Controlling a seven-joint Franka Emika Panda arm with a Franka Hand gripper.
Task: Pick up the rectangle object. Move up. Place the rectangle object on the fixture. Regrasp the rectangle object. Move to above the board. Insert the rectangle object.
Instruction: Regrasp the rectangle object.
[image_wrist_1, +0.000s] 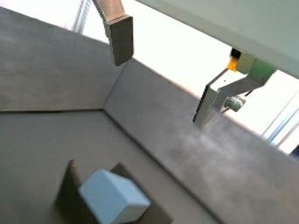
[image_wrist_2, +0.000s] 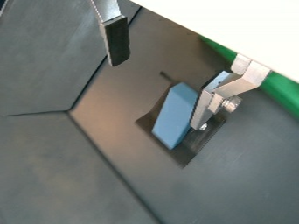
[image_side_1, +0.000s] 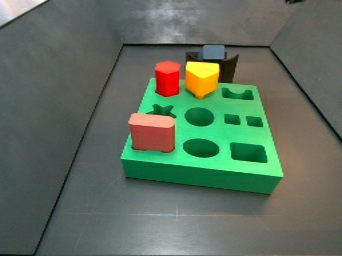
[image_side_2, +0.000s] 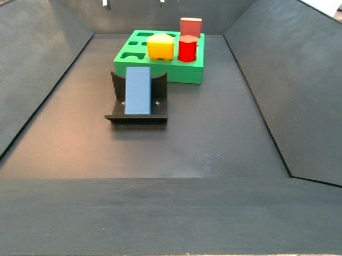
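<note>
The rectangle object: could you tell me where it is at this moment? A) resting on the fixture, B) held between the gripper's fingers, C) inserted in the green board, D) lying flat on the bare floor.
A: the rectangle object leans on the fixture, apart from the board, while the gripper hangs open above it, holding nothing.

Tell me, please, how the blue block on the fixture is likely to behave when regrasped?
The blue block looks rigid with flat faces, so it probably won't roll. It leans on the fixture, so a nudge might slide it. The gripper hangs open above it, empty.
</note>
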